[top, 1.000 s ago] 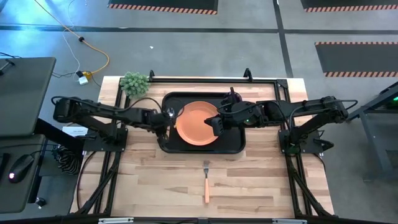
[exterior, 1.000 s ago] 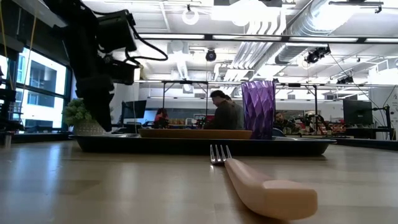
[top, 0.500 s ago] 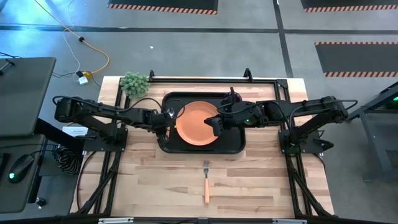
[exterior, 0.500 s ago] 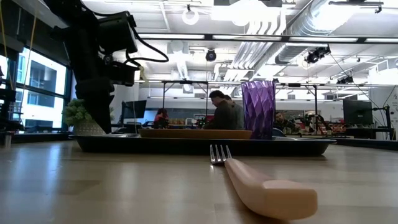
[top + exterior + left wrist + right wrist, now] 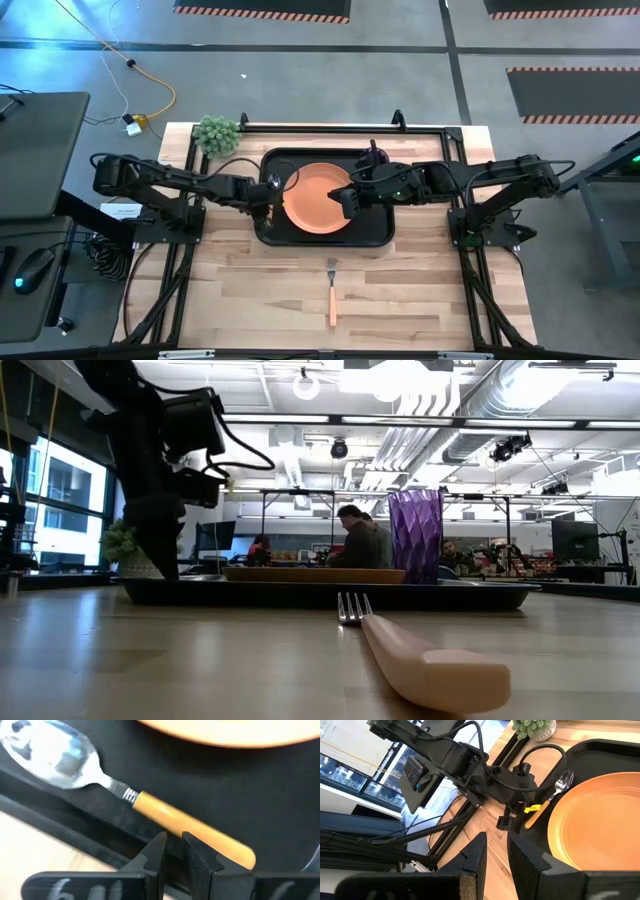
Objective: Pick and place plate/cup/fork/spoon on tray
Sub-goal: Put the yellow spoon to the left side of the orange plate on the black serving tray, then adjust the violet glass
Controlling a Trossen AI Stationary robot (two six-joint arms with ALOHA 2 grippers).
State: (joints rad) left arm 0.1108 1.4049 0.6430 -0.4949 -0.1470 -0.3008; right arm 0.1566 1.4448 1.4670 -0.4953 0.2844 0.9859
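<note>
The left gripper (image 5: pixel 268 190), jaws nearly together and holding nothing, has come down a little over the tray's left edge in the past second, above the spoon's handle. The right gripper (image 5: pixel 343 203), narrowly parted and empty, has not moved above the plate. The tray (image 5: pixel 375 232) carries the plate (image 5: pixel 315 198), the cup (image 5: pixel 414 535) and the spoon (image 5: pixel 150 809), lying flat. Only the fork (image 5: pixel 331 292) remains, on the table nearer the front, probably the next pick.

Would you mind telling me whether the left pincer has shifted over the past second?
Yes, slightly: the left pincer has lowered, over the tray edge near the spoon.
</note>
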